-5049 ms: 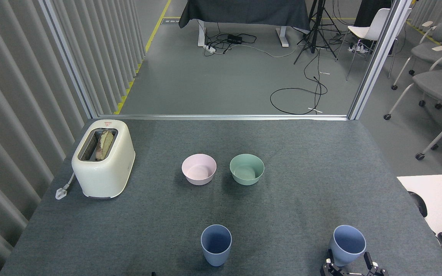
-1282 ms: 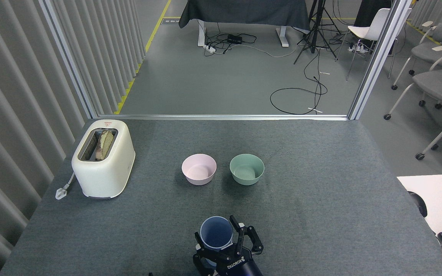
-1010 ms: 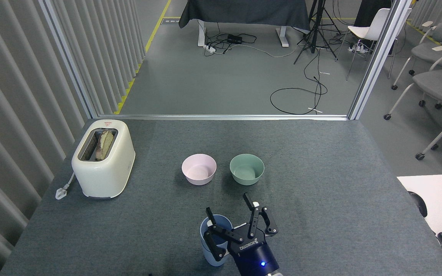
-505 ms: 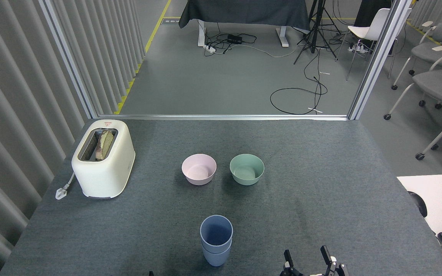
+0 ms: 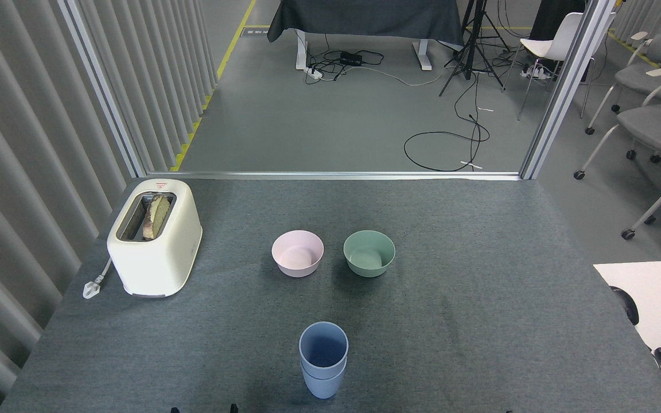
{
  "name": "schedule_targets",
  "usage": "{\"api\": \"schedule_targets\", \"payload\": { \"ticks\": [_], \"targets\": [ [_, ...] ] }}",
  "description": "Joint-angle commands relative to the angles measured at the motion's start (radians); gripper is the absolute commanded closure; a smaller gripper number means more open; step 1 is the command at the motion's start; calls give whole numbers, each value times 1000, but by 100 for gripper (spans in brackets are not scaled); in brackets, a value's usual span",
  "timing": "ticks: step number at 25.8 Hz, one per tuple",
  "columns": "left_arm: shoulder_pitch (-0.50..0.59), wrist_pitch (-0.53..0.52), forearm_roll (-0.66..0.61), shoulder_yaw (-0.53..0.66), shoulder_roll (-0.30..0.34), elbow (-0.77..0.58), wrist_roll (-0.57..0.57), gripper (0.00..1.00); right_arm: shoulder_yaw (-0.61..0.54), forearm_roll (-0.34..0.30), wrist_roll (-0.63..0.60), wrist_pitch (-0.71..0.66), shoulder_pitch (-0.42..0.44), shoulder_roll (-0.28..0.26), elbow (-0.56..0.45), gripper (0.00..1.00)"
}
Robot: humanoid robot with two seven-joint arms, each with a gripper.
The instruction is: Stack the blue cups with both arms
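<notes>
**Cups are nested, nothing holding them**

Biggest thing first: the grey table (image 5: 479, 275) fills the lower view, with a cream toaster (image 5: 154, 237) at the far left, bread poking out of its slot. Mid-table sit a pink bowl (image 5: 298, 253) and a green bowl (image 5: 369, 253), just beside each other but apart.

The blue cups (image 5: 323, 359) stand near the front edge, one dropped inside the other, upper rim riding a bit above the lower one. Long axis runs straight up, mouths open to the ceiling, narrow bases down.

My guess on handling: light, stiff matte plastic, not fragile, slightly slick. The tapered wall below the rim looks like the place to grab; squeezing the top cup alone could lift it out.

Only the left gripper's fingertips, spread apart, and a speck of the right one show, so I can't say whether the right one's are spread or pressed together.
</notes>
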Motion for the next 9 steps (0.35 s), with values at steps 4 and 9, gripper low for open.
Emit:
{"api": "schedule_targets", "payload": {
  "ticks": [4, 9],
  "targets": [
    [1, -64, 0, 1, 0, -1, 14, 0, -41, 1, -7, -61, 6, -2, 0, 0],
    [3, -64, 0, 1, 0, 2, 15, 0, -46, 1, -7, -61, 7, -4, 0, 0]
  ]
}}
